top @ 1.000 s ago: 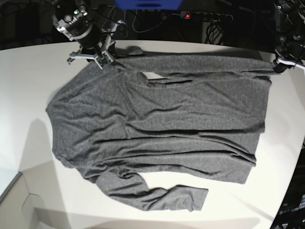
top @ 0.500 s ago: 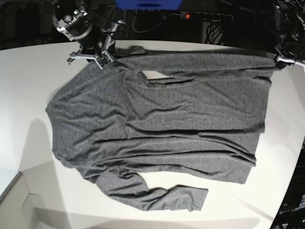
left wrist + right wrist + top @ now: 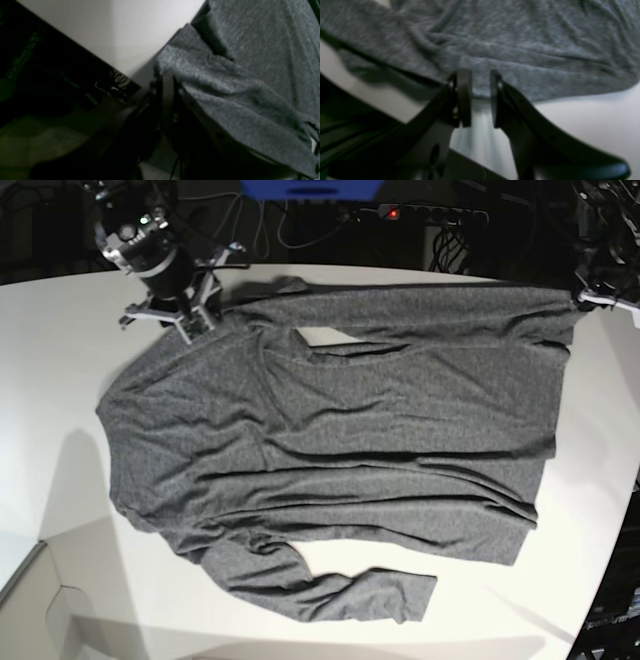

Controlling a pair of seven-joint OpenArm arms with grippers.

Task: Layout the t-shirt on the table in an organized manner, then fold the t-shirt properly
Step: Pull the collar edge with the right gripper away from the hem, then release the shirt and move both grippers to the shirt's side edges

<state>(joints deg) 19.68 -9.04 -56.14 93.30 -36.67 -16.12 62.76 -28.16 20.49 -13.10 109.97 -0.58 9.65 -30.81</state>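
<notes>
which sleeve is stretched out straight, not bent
The far sleeve of the t-shirt, running straight along the table's back edge; the near sleeve bends at the elbow.

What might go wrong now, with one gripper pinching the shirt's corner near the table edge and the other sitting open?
The left gripper holds the t-shirt corner right at the table edge; a further pull might drag cloth over the side. The right gripper is open at the shirt's edge, so it may close on too little fabric. The lower sleeve lies bent and could fold unevenly.

The white tabletop (image 3: 60,380) with its curved edge is carrying the dark grey t-shirt (image 3: 340,440), which is lying spread nearly flat, one long sleeve stretching along the far edge.
</notes>
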